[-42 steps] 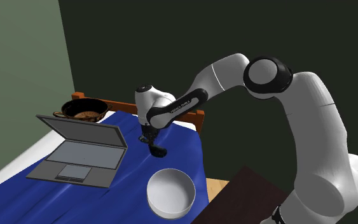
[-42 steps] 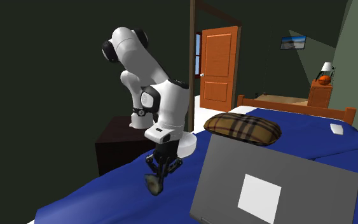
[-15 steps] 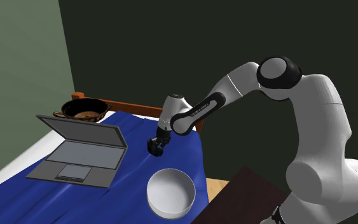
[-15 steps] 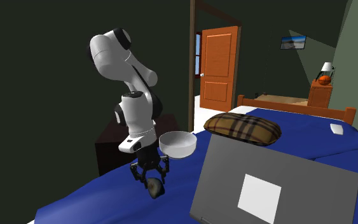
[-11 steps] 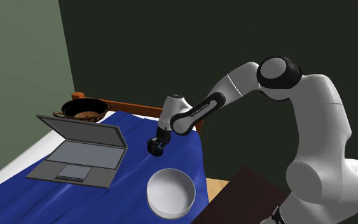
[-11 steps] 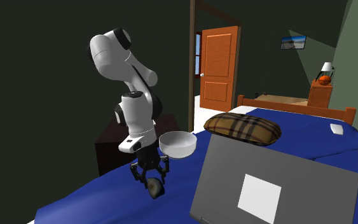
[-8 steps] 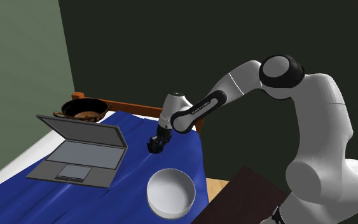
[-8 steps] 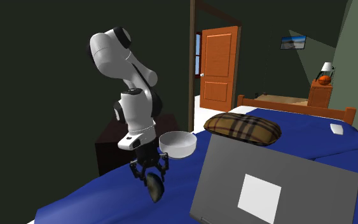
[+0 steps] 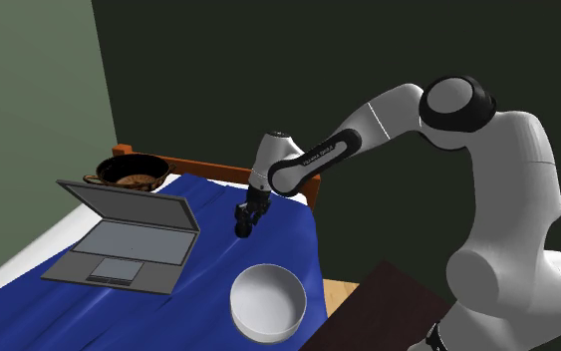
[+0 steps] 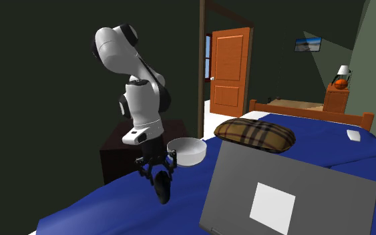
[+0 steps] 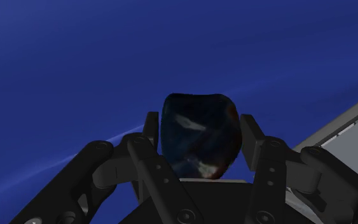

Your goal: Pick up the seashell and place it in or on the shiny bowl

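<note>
Presently, jaws: pressed onto the seashell (image 11: pixel 199 137) from both sides, so that it is pinched between the two black fingers (image 11: pixel 252 137).
Seashell: a dark, bluish lump with a reddish edge, hung below the white arm (image 9: pixel 368 125) over the blue blanket (image 9: pixel 268 244) of the bed; it is seen just off the shoulder view's right of the laptop (image 9: pixel 129 239) and apart from the white bowl (image 9: pixel 267 302).
White bowl: set on the blanket near the bed's edge, close to the dark brown stand (image 9: pixel 388 309); nothing is seen inside it.
Surroundings: an open grey laptop on the blanket, a plaid cushion (image 10: pixel 254 135) beyond it, a wooden bed rail (image 9: pixel 208 168), an orange door (image 10: pixel 230 70) ajar, a framed picture (image 10: pixel 308 44) and a lamp (image 10: pixel 342 73) on a cabinet.
In the way: between shell and bowl only bare blanket is seen from the shoulder view.
Hidden or unclear: the laptop's screen is turned away in the second exterior view, where its lid (image 10: pixel 293 190) covers part of the bed. The shell's underside is masked by the fingers, and whether it clears the blanket cannot be told.
</note>
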### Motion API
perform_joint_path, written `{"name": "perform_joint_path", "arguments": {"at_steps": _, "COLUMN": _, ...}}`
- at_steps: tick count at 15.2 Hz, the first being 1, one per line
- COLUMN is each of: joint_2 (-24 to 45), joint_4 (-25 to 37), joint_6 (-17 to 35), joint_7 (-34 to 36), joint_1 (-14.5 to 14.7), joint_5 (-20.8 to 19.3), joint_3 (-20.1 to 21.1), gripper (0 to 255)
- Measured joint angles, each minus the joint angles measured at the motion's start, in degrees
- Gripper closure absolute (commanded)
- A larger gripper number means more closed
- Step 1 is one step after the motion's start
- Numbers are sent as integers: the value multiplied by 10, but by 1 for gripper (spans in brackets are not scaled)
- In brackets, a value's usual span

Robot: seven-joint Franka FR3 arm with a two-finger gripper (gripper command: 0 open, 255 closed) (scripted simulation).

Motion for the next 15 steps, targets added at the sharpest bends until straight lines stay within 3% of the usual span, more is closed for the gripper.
{"name": "perform_joint_path", "arguments": {"at_steps": 15, "joint_2": -75, "joint_4": -3, "joint_6": -73, "joint_7": -31, "joint_1": -61, "joint_5": 69, "joint_3": 83, "gripper": 255}}
